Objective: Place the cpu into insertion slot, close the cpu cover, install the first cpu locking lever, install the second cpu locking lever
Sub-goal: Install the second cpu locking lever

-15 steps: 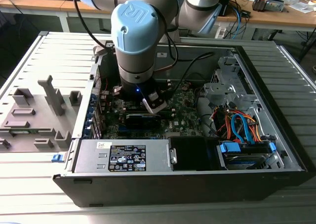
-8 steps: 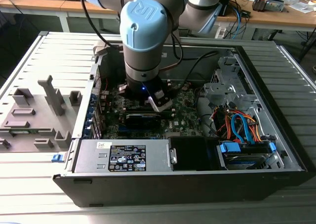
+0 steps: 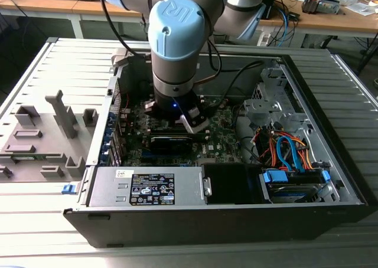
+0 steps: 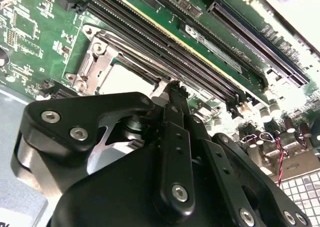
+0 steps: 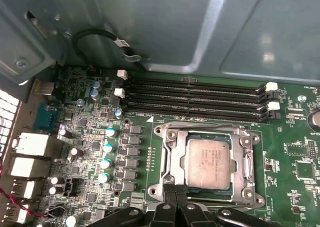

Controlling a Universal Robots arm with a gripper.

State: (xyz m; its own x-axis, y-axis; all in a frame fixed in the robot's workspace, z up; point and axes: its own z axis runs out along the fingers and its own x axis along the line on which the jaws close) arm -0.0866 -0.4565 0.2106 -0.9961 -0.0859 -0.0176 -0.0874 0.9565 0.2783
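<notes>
Fingers [image 5: 176, 203] closed, beside seated cpu [image 5: 209, 163]

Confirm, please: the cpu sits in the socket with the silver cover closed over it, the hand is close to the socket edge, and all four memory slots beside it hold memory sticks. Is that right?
One point is wrong: the four memory slots are empty, as the first wrist view shows. The rest holds: the cpu sits in the socket under the closed cover, with the hand at its edge.

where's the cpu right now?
In the first wrist view the cpu sits in the insertion slot, framed by the cpu cover, beside the memory slots; the gripper is at the socket's edge.
</notes>
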